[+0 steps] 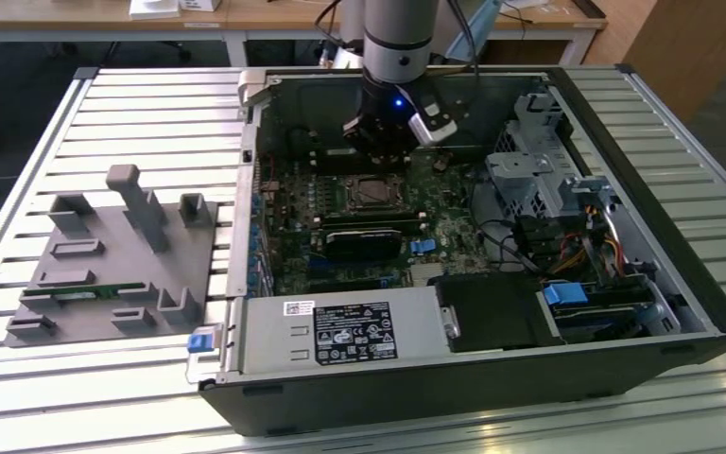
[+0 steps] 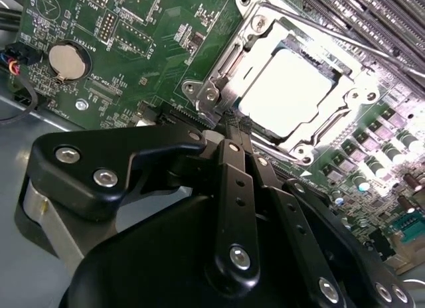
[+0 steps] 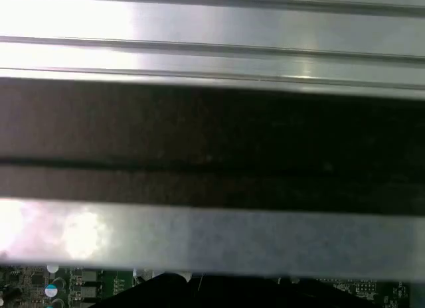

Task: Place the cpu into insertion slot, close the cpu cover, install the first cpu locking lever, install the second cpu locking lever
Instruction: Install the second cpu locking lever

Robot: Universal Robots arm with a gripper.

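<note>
The cpu (image 2: 285,92) lies flat in the insertion slot (image 1: 370,192), its silver top glaring bright in the second wrist view. The cpu cover (image 2: 232,62), a silvery frame, lies down around the chip. A thin metal lever rod (image 2: 345,46) runs along one side of the socket. My gripper (image 2: 234,130) has its black fingers (image 2: 232,188) drawn together, tips at a corner of the socket. Whether they pinch a lever end I cannot tell. In the exterior view the gripper (image 1: 388,142) hangs just behind the socket inside the open computer case.
A grey fixture block (image 1: 111,255) holding a green memory module (image 1: 79,293) sits on the slatted table at the exterior view's left. The power supply (image 1: 337,331), the drive cage (image 1: 540,180) and the case walls (image 1: 641,189) crowd the board. A coin battery (image 2: 68,61) and memory slots (image 2: 372,16) flank the socket.
</note>
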